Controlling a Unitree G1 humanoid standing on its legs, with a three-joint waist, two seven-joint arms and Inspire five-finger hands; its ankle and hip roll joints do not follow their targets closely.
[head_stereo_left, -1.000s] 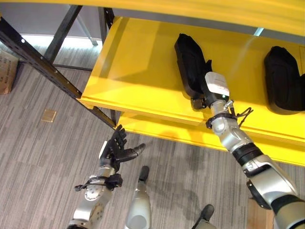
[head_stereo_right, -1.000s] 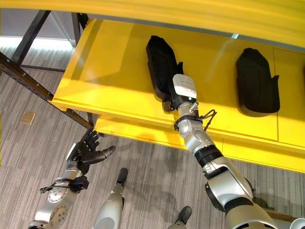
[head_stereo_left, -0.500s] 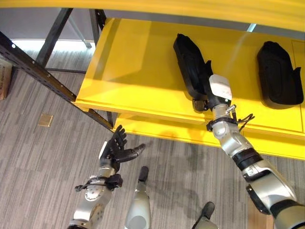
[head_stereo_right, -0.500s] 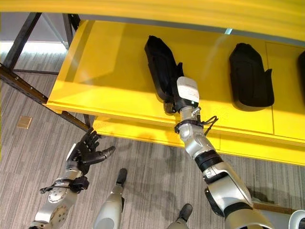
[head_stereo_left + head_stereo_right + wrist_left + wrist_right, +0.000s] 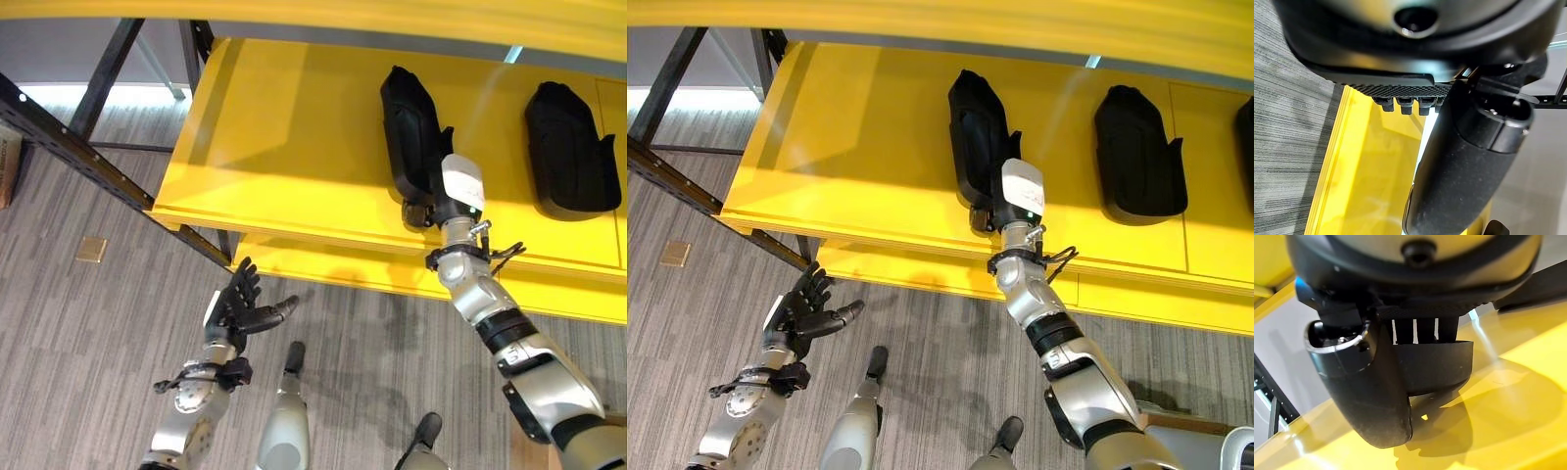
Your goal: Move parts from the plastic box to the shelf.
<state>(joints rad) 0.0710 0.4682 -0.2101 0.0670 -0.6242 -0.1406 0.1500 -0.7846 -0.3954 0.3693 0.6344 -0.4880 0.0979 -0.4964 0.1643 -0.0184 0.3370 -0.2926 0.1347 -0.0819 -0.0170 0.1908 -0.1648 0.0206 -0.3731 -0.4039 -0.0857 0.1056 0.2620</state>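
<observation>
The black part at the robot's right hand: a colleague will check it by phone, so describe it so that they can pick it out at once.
Find the yellow shelf. At least three long black moulded parts lie on it side by side. The one meant is the black part nearest the shelf's open end, the one with the right hand at its near end; the other black parts lie alone, with no hand on them.

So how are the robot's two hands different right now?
The right hand is up on the yellow shelf, thumb and fingers curled round the end of a black part; the left hand hangs low over the floor, holding nothing. The left hand's fingers are spread open; the right hand's are wrapped on the part. Both are dark hands on silver-grey arms.
</observation>
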